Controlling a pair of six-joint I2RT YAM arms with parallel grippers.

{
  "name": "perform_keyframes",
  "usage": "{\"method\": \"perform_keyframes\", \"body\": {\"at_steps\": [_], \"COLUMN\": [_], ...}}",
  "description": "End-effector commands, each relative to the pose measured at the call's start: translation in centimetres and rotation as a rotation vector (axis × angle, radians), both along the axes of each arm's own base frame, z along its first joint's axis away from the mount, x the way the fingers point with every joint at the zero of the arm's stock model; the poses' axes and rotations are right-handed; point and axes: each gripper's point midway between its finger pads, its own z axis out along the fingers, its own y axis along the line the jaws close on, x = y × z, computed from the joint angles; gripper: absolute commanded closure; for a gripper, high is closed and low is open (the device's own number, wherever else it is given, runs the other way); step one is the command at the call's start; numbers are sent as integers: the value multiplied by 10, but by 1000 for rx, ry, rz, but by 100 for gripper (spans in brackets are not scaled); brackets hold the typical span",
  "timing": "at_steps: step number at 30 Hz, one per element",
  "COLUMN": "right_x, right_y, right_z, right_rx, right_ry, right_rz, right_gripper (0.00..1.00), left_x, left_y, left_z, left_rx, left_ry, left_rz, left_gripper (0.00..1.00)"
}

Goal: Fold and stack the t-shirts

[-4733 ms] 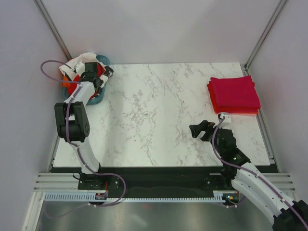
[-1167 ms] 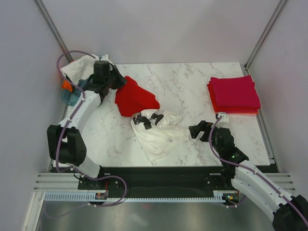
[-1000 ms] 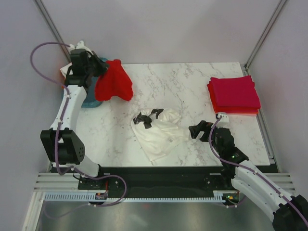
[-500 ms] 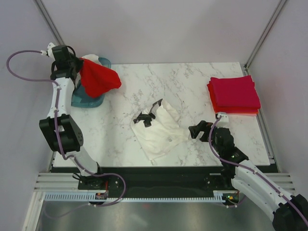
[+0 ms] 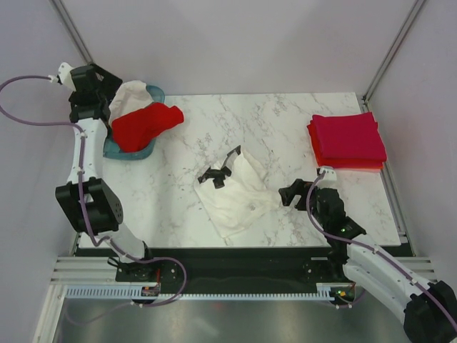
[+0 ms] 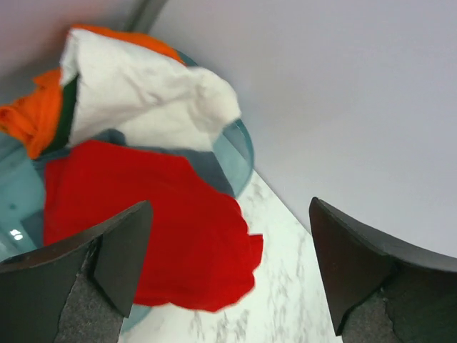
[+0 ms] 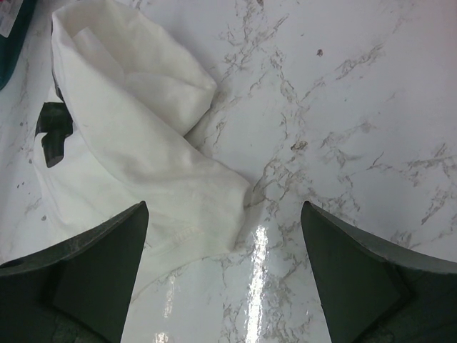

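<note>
A bright red t-shirt lies draped over the teal basket, free of my left gripper, which hangs open above and left of it. In the left wrist view the red t-shirt lies below my open left gripper, with white cloth and orange cloth behind it in the basket. A crumpled white t-shirt with a black print lies mid-table. My right gripper stands open just right of it; the white t-shirt lies on the table, lower than the fingers of my right gripper, without being gripped. Folded crimson-pink t-shirts are stacked at the back right.
The basket's teal rim sits at the table's back left corner, against the wall. A metal post rises behind it. Bare marble lies between the white shirt and the folded stack.
My left gripper has opened and let go of the red t-shirt, which has dropped onto the basket. The left arm swung further back and left. The right arm has barely moved.
</note>
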Motion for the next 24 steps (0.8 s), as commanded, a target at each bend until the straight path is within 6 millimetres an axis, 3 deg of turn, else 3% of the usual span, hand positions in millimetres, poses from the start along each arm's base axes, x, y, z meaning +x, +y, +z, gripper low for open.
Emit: {"method": "perform_keyframes", "body": {"at_steps": [1,2,4,5,7,8,9,10,11,12,13,14,16,20,24], "right_x": [4,5,5,5,3,3,3,0,0,1,2,4,7,16,20], "right_y": [8,10,13,14,23,26,27,34,36,36,37,37,39,30,35], "right_z": [8,8,3,3,0,-1,-7,-7,-9,-11,-15,-16,-18,-28,-40], "right_rx": [6,8,9,12,29,34,29,50,51,50,45,41,27,-17,-26], "right_ry": [-28,-25,-5,0,32,41,66,87,98,109,134,141,156,187,239], "right_rz": [37,41,54,59,98,111,112,146,149,147,142,142,140,77,79], "right_gripper": [4,4,5,8,14,16,18,20,20,21,22,23,28,31,38], "left_x": [-16,-20,-35,-42,-60,-69,-77,-89,-101,-111,-121,-131,-146,-183,-211], "left_y": [-68,-81,-121,-134,-170,-181,-205,-216,-225,-243,-253,-258,-270,-273,-275], "left_z": [43,34,39,21,19,-7,-11,-10,-35,-42,-36,-56,-62,-79,-100], "left_rx": [-60,-67,-58,-66,-63,-83,-84,-88,-110,-118,-116,-133,-147,-183,-182], "left_ry": [-101,-93,-106,-72,-77,-29,-37,-51,-9,-6,-43,-6,-2,-1,27], "left_rz": [-289,-338,-462,-503,-610,-637,-697,-732,-750,-796,-836,-854,-903,-944,-997], "left_gripper": [2,3,4,5,6,7,7,8,9,9,9,9,9,9,9]}}
